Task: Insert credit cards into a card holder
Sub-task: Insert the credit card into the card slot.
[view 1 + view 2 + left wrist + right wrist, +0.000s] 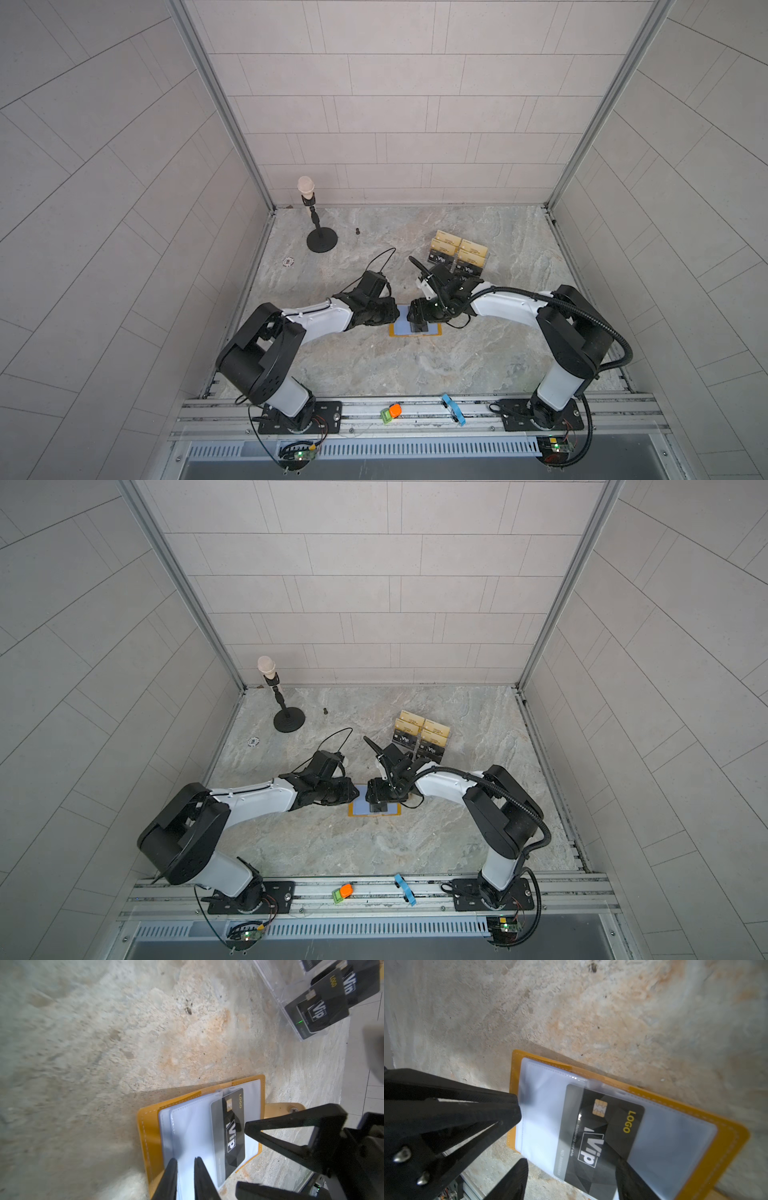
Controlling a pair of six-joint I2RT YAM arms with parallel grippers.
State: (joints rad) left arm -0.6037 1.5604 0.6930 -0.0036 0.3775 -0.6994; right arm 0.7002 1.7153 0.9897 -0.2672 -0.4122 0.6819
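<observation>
Both top views are evenly and softly lit, slightly hazy, and the grey tiled walls [104,208] bow toward the frame edges; the wrist views run brighter; the mustard-yellow booklet wallet [149,1136] throws a soft shadow onto the marbled stone tabletop [104,1032], whose farther stretch blurs; glare whitens the clear plastic sleeves [186,1167].

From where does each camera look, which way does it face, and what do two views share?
Both top views: high above the bases, facing down and toward the back wall; table, wallet, left arm and right arm whole.
Left wrist: on the left arm, facing along its jaws to the wallet and card; right jaws show too.
Right wrist: on the right arm, facing down at the card; its open jaws straddle it, left jaws show too.
Shared: wrist views share wallet, card, both jaw pairs.
</observation>
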